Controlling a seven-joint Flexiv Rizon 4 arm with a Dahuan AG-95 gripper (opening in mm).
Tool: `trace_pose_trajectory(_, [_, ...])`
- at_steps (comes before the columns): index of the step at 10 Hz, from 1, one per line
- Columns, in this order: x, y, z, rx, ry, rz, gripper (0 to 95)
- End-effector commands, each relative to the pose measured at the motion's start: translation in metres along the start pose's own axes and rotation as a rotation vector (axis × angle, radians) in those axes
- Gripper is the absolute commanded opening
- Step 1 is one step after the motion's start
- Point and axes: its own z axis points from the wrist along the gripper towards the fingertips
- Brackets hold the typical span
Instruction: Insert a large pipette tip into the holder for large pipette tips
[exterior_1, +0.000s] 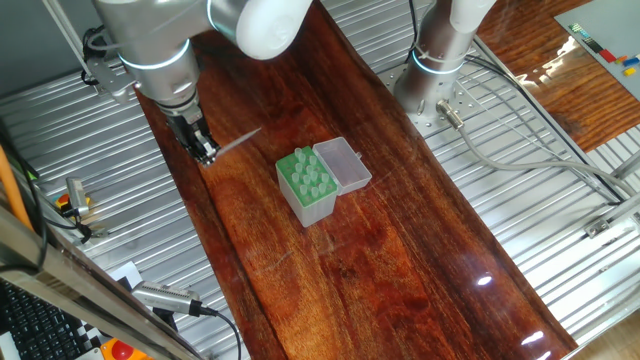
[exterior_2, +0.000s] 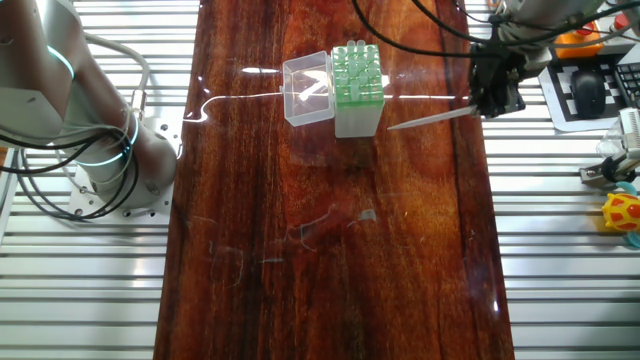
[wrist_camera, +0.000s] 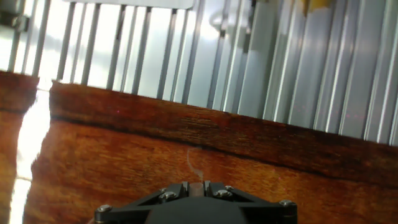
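Pipette tip is the worry at this moment: the large pipette tip is clamped by one end between the fingers of the claw and sticks out sideways, nearly level, over the wooden tabletop. It hangs clear of the wood and well short of the box. In the other fixed view the same tip reaches from the claw toward the holder for large pipette tips, its free point close to the box's side but apart from it.

Several things could go wrong, in my judgement. The tip lies flat, whereas the holes in the green top face upward, so it would have to be turned upright first; brought over as it lies, it would strike the box's side or skid across the top. A grip on a slim smooth cone may also let it pivot or slide out. Some holes already carry tips, so a free one must be picked. The clear lid, lying open on the side of the box away from the claw, could snag a careless pass.

The hand view shows only the claw's black base, wood and metal slats; the tip cannot be made out there.
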Motion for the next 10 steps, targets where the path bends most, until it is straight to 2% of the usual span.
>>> trace_pose_trajectory(1, [0.0,0.001,0.0,-0.004,-0.011,0.026,0.0])
trace_pose_trajectory(7, [-0.029,0.045,0.0,0.003,-0.035,0.058,0.0])
trace_pose_trajectory(9, [-0.037,0.056,0.0,0.004,-0.039,0.074,0.0])
trace_pose_trajectory(10, [-0.037,0.056,0.0,0.007,-0.034,0.075,0.0])
